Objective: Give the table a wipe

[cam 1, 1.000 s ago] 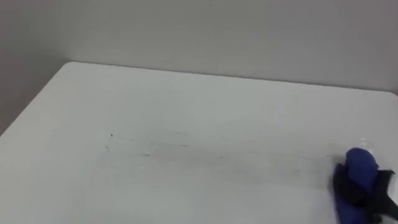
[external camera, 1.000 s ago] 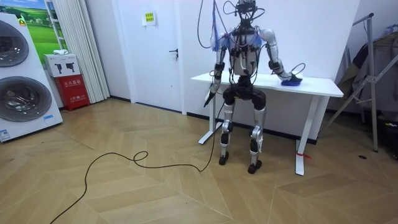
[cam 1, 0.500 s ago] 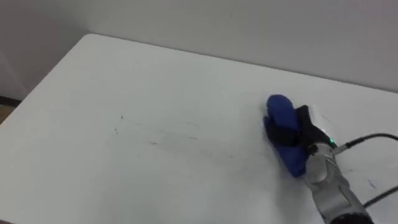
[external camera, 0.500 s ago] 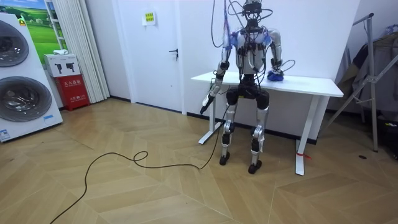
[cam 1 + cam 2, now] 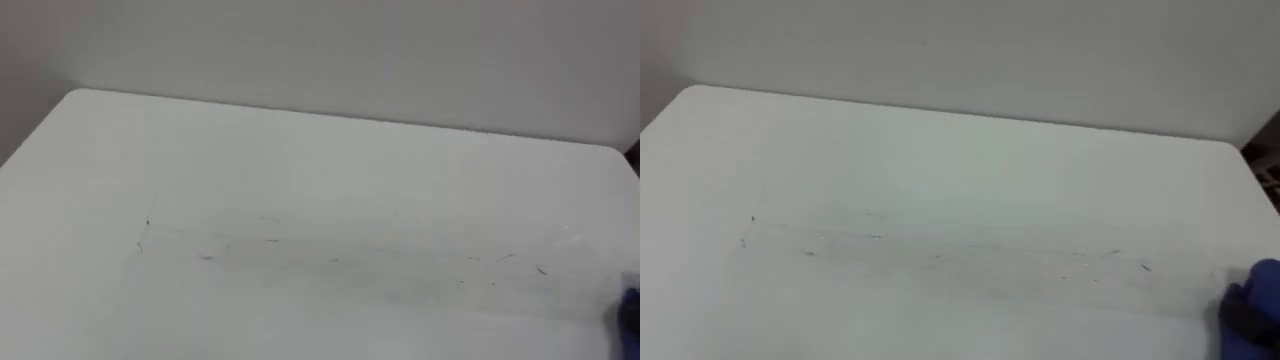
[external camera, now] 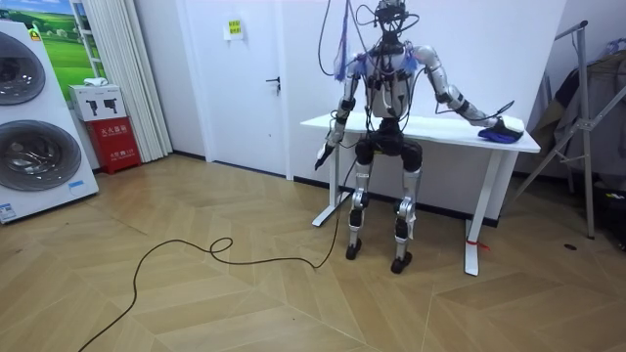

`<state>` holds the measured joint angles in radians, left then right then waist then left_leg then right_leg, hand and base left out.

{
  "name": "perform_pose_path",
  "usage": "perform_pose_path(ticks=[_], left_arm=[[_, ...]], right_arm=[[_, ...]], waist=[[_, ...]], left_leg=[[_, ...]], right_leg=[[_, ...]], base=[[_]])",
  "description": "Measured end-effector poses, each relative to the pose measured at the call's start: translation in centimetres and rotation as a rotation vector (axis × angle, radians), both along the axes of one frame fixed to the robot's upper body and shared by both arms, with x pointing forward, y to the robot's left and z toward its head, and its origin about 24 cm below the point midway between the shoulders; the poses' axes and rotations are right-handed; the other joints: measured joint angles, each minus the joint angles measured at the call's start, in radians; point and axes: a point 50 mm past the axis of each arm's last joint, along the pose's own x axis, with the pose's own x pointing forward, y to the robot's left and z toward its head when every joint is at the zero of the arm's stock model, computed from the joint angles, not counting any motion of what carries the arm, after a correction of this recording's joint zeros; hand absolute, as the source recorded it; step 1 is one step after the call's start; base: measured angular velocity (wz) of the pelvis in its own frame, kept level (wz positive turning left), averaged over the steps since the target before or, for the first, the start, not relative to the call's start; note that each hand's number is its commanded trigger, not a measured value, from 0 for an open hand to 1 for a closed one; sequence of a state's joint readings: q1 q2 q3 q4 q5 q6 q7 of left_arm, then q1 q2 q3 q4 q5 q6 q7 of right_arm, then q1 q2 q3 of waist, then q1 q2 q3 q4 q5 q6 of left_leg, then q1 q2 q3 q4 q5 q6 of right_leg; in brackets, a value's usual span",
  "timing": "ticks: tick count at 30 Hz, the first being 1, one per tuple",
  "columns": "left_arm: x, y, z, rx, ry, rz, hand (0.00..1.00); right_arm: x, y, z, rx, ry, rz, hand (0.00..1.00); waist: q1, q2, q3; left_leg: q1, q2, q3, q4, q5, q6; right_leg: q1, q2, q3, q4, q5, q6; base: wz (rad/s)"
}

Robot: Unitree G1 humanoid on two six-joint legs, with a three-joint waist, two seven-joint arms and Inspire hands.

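The soft, deep blue cloth lies at the table's right edge under the right robot hand, grip impossible to tell; pressing flat from above probably suits it.

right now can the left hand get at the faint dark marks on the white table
Probably yes: the left hand hangs beside the white table, and nothing lies between it and the faint dark marks.

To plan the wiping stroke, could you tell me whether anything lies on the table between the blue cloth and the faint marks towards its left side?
Nothing visible does. The cloth sits under the right robot hand at the table's right end, and the bare top runs unbroken to the marks.
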<state>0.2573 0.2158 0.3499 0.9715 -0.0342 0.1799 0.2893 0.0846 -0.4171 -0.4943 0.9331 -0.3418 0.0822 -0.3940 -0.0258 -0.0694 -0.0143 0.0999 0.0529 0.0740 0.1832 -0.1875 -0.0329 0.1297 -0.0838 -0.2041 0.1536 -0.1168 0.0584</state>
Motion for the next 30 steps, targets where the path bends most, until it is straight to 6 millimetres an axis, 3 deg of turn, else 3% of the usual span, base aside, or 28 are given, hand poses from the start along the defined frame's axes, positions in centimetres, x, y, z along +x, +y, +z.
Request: perform_pose_path(ticks=[5, 11, 13, 15, 16, 18, 21, 26, 30], left_arm=[[-0.1, -0.2, -0.2, -0.033, -0.007, -0.009, 0.0], [-1.3, -1.0, -0.6, -0.065, 0.05, -0.044, 0.0], [-1.1, -1.4, -0.8, -0.075, 0.047, -0.049, 0.0], [-0.5, -1.7, -0.9, -0.082, 0.045, -0.087, 0.0], [-0.3, -1.8, -0.9, -0.085, 0.043, -0.097, 0.0], [0.6, -2.3, -1.1, -0.094, 0.026, -0.135, 0.0], [0.9, -2.5, -1.1, -0.093, 0.024, -0.167, 0.0], [0.9, -2.8, -1.0, -0.094, 0.019, -0.21, 0.0], [1.5, -3.5, -1.0, -0.101, -0.013, -0.225, 0.0]], right_arm=[[-0.9, -0.2, 0.1, -0.012, 0.019, -0.009, 1.0], [1.9, 0.9, 0.7, -0.038, 0.061, 0.12, 1.0], [3.9, 2.4, 1.0, -0.074, 0.073, 0.246, 1.0], [6.8, 5.7, 1.2, -0.105, 0.075, 0.447, 1.0], [7.5, 6.6, 1.3, -0.11, 0.077, 0.506, 1.0], [9.6, 10.4, 1.5, -0.11, 0.059, 0.69, 1.0], [11.1, 14.1, 1.8, -0.072, 0.02, 0.846, 1.0], [12.1, 15.8, 2.8, -0.118, -0.012, 0.957, 1.0], [12.2, 16.2, 2.9, -0.12, -0.029, 0.979, 1.0]], waist=[[0.001, -0.002, 0.0], [0.009, 0.003, 0.0018], [0.018, 0.008, 0.0045], [0.034, 0.008, 0.0057], [0.038, 0.008, 0.0058], [0.066, 0.011, 0.0054], [0.088, 0.01, 0.0065], [0.116, 0.021, 0.0126], [0.114, 0.03, 0.0122]], left_leg=[[0.018, 0.008, 0.031, -0.001, -0.006, -0.006], [0.019, 0.009, 0.057, -0.001, -0.006, -0.006], [0.014, 0.01, 0.065, -0.002, -0.006, -0.006], [0.013, 0.01, 0.063, -0.006, -0.005, -0.006], [0.013, 0.01, 0.062, -0.008, -0.005, -0.007], [0.014, 0.01, 0.058, -0.014, -0.003, -0.008], [0.006, 0.009, 0.042, -0.015, 0.0, -0.002], [-0.002, 0.008, 0.032, -0.021, 0.0, -0.001], [-0.002, 0.008, 0.032, -0.034, 0.0, -0.001]], right_leg=[[-0.006, 0.005, 0.024, 0.013, 0.002, -0.003], [-0.022, 0.007, 0.047, 0.019, 0.004, -0.007], [-0.035, 0.01, 0.06, 0.021, 0.007, -0.011], [-0.049, 0.015, 0.068, 0.026, 0.008, -0.013], [-0.05, 0.016, 0.07, 0.026, 0.007, -0.013], [-0.049, 0.02, 0.079, 0.018, 0.006, -0.013], [-0.048, 0.019, 0.067, 0.016, 0.002, -0.014], [-0.056, 0.02, 0.06, 0.015, 0.0, -0.011], [-0.057, 0.02, 0.051, 0.012, -0.001, -0.01]], base=[[-0.21], [-0.15], [-0.26], [-0.19], [-0.09], [0.0], [0.14], [0.06], [0.0]])
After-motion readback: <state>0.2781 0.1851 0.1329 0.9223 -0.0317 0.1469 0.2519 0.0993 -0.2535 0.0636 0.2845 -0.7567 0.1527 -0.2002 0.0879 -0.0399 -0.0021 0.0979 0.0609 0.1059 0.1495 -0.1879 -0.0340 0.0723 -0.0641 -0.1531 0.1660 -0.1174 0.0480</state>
